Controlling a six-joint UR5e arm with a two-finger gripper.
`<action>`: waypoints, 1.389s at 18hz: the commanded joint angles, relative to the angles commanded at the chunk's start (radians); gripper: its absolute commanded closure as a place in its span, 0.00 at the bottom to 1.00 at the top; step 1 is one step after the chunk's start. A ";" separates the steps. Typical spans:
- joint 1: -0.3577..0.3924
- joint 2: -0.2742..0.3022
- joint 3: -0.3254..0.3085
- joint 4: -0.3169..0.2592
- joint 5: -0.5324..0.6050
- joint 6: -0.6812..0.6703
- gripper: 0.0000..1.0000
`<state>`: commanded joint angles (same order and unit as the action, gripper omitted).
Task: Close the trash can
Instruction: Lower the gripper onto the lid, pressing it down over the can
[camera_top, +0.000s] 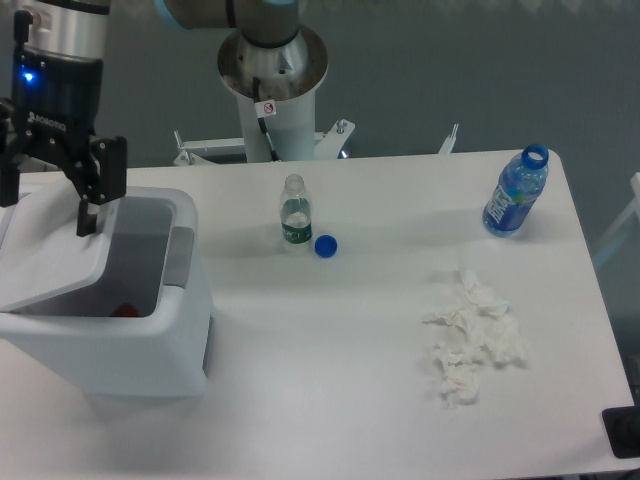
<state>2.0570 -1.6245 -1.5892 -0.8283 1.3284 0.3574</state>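
Hovering with fingers spread and holding nothing, the black two-finger gripper (45, 210) is directly above the raised flat white lid (45, 265) of the large white boxy plastic trash can (130, 350).

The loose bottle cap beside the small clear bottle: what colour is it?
Blue. The bottle cap shows clearly in the fixed camera view, lying on the white table.

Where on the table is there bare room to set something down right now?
Widest bare patch: the table between the trash can and the crumpled tissues, in front of the clear bottle and blue cap. Another lies between that cap and the blue bottle. The left is crowded: the gripper hangs over the bin's raised lid.
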 joint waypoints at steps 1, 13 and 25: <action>0.002 0.000 -0.003 0.000 0.000 0.000 0.00; 0.069 -0.003 -0.031 0.000 -0.002 0.031 0.00; 0.121 -0.002 -0.037 0.000 0.002 0.028 0.00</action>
<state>2.1782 -1.6260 -1.6260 -0.8283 1.3300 0.3850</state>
